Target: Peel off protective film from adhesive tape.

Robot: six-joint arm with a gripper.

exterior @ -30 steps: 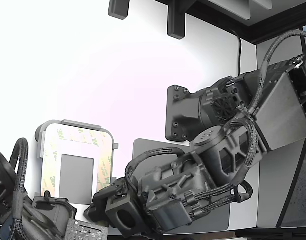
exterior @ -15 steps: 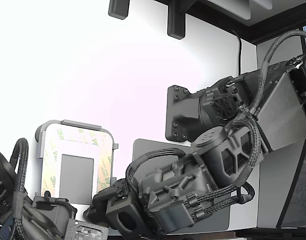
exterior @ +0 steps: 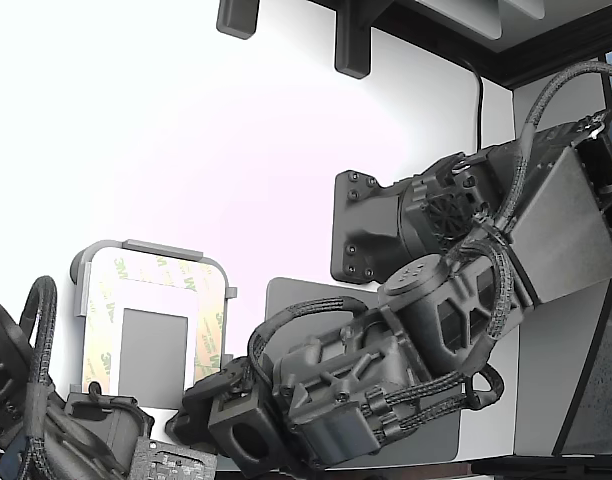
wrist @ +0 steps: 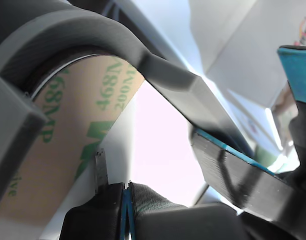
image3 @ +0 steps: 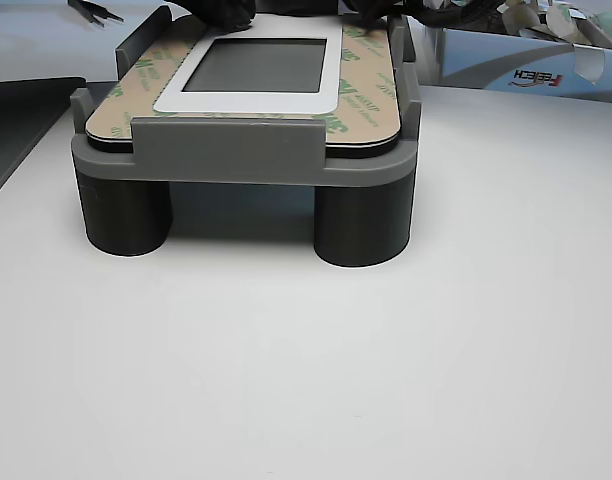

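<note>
Bright throughout. Blown-out glare across the surface (exterior: 186, 150) in the exterior view. Soft, blurred close-up in the wrist view. Even light, faint shadow beneath the fixture (image3: 246, 165).

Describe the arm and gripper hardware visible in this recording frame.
The arm is dark grey, blocky moulded housings with honeycomb vents and visible screws, wrapped in black braided cable loops. The gripper has black fingers edged in thin blue strips.

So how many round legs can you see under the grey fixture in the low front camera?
2: one leg under the fixture's corner at that view's left, one leg under the corner at its right. Any rear legs would be hidden behind these.
</note>
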